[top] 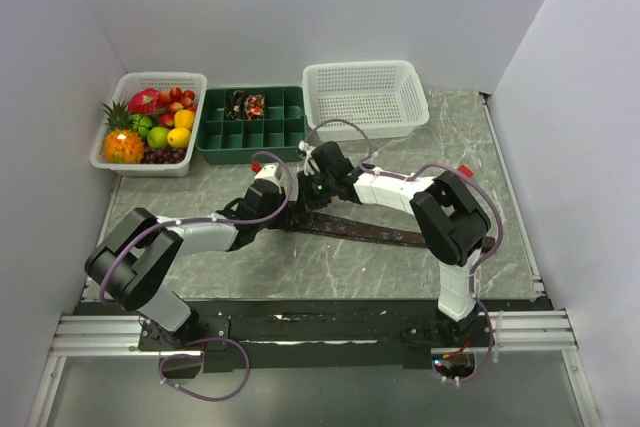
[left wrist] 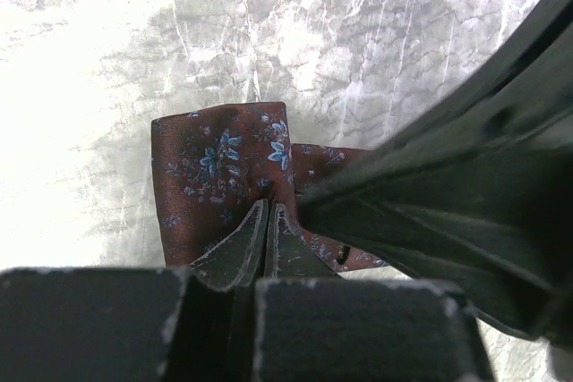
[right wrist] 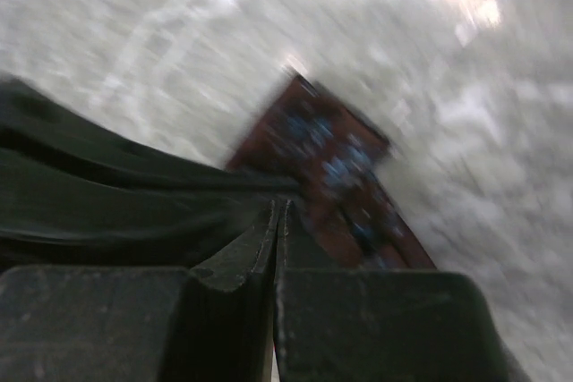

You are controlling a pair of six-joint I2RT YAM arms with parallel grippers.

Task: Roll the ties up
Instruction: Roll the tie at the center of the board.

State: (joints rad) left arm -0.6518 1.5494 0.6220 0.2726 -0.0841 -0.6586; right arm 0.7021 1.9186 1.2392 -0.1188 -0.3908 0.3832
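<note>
Tie (top: 372, 231) is lying flat on the table (top: 250, 269), tail running right. Left gripper (left wrist: 269, 214) and right gripper (right wrist: 279, 214) are both sitting pinched shut at its folded end (can't tell if either is nipping cloth). I'm suggesting: turning the fold over evenly, edges square, tail taut.

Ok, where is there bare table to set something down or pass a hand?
Bare marble: the strip between the tie and the near edge; left, between the fruit basket and the left arm; right, between the white basket and the right arm. Crowded: centre, where left gripper and right gripper meet over the tie's end.
</note>
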